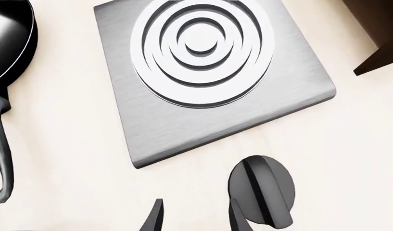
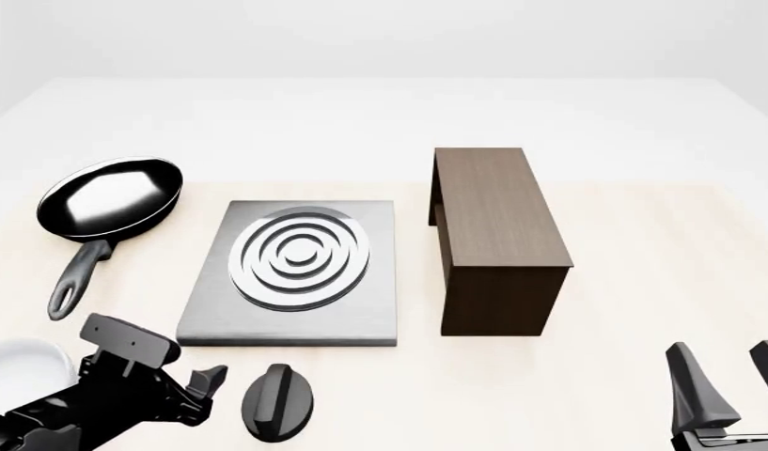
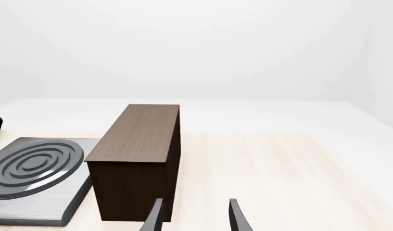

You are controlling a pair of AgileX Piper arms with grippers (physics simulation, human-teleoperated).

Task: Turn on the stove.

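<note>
The stove (image 2: 296, 310) is a flat grey slab with silver burner rings, lying left of the table's middle; it also shows in the left wrist view (image 1: 183, 130) and the right wrist view (image 3: 48, 202). Its black ridged knob (image 2: 279, 402) lies apart from it on the table, just in front of the slab's near edge. My left gripper (image 2: 211, 387) is open, close to the knob's left side. In the left wrist view the knob (image 1: 263, 187) lies beside one fingertip (image 1: 239, 217), outside the gap of the gripper (image 1: 196, 219). My right gripper (image 2: 735, 381) stands open near the front right, holding nothing.
A black frying pan (image 2: 112, 197) lies left of the stove, handle toward me. A dark brown wooden box (image 2: 496, 235) stands right of the stove and lies ahead and to the left of the right gripper (image 3: 195, 219). A white bowl (image 2: 14, 362) sits at the front left.
</note>
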